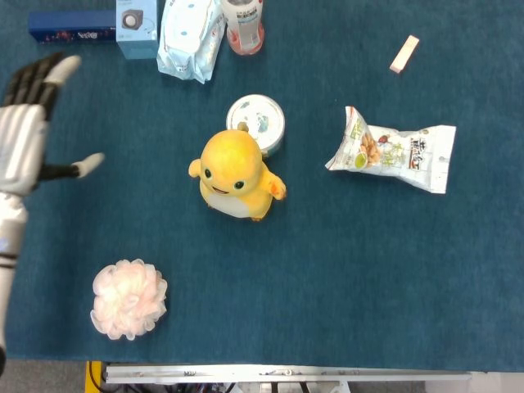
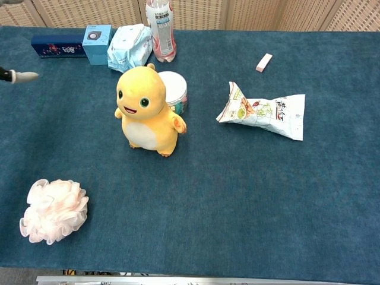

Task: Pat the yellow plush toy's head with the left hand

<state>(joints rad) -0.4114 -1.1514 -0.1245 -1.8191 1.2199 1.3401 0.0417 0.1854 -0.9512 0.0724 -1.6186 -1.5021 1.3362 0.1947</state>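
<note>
**Yellow toy upright, left hand off at the table's left edge**

Yellow and rounded, the plush toy stands upright near the middle of the blue cloth table, just touching or nearly touching the white round tin behind it. The chest view shows its face: open red mouth, dark eyes, cream belly, small arms out, feet flat on the cloth. The head view gives the crown, the eyes and the arms from above.

The head view alone shows the silver left hand at the far left, well apart from the toy, fingers spread and straight, thumb out, holding nothing. The chest view catches just two pale fingertips at its left edge. The right hand appears in neither view.

A pink mesh bath puff lies near-left. A crinkled snack bag lies right of the toy, a small pale eraser block beyond it. Along the far edge sit a dark blue flat box, a light blue carton, a wet-wipes pack and a clear bottle.
</note>
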